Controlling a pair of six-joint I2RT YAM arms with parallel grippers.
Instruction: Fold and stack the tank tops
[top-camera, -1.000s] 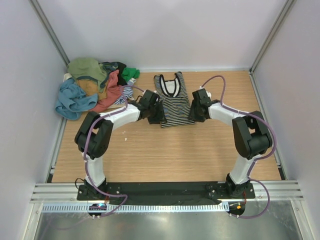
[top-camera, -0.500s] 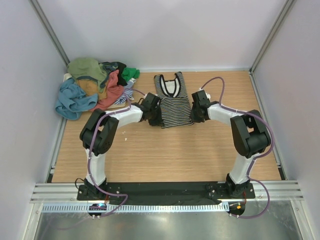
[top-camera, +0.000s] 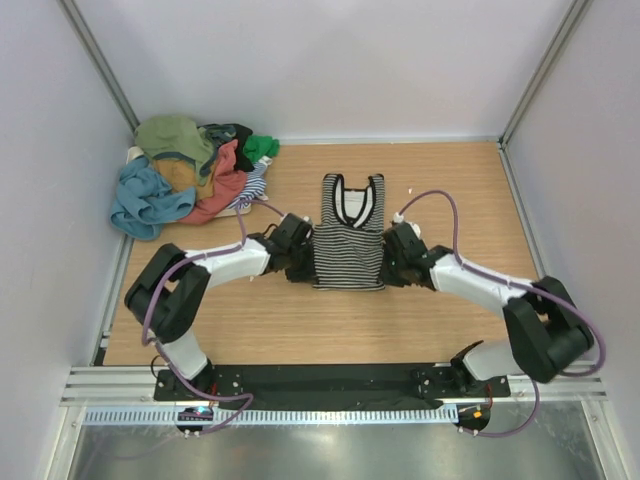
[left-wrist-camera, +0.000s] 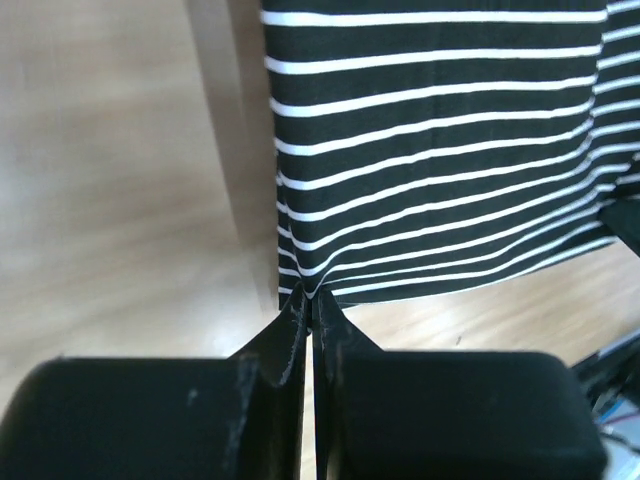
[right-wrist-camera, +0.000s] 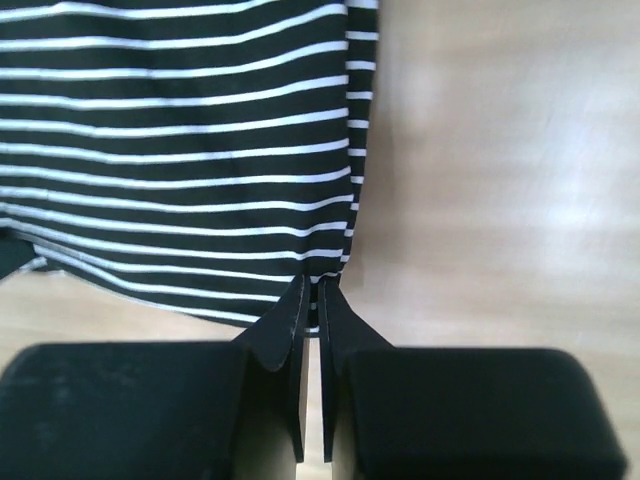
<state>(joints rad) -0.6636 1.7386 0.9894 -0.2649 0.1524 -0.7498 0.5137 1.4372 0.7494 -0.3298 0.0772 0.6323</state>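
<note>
I see the thin black-and-white striped tank top (top-camera: 349, 245) lying flat on the wood-grain desk (top-camera: 440, 320), straps toward the far wall. My left gripper (left-wrist-camera: 308, 308) is clenched on its lower left hem corner and my right gripper (right-wrist-camera: 312, 295) on the lower right. The other tops (top-camera: 190, 180) sit in a crumpled soft heap at the far-left corner.

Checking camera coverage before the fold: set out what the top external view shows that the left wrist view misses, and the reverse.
Only the top external view shows the pile of tank tops in the far-left corner, the right hand, and the whole striped tank top with its neckline. Only the left wrist view shows up close the left hand pinched shut on that top's bottom corner. Both show the striped cloth on the wooden table.
</note>
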